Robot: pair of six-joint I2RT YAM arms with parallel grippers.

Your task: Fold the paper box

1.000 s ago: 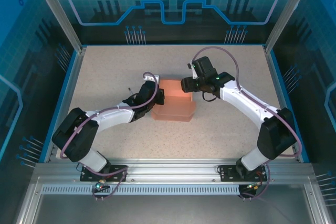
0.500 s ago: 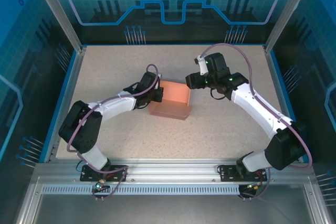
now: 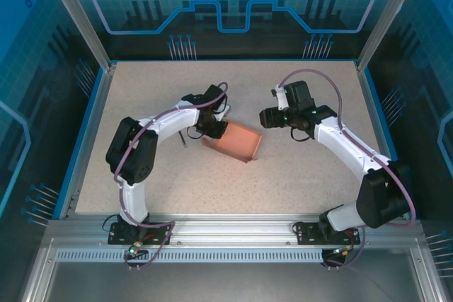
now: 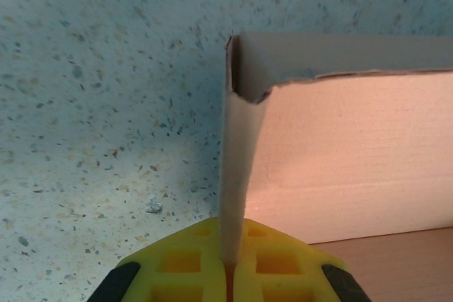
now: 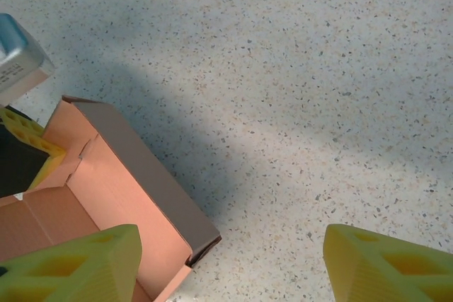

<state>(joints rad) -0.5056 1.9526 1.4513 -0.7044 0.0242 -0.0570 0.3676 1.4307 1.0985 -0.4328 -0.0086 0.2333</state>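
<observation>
Salmon-pink card box (image 3: 237, 143), centre of speckled table (image 3: 141, 175), long axis left-right. My left gripper (image 3: 218, 129) clamps its left wall; right gripper (image 3: 263, 119) gapes just beside right end.

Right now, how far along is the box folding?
Done: the paper box has walls raised, standing as an open tray. In hand: the left tool is shut on one wall; the right tool hangs open near it. Left: closing the open top, it seems.
</observation>
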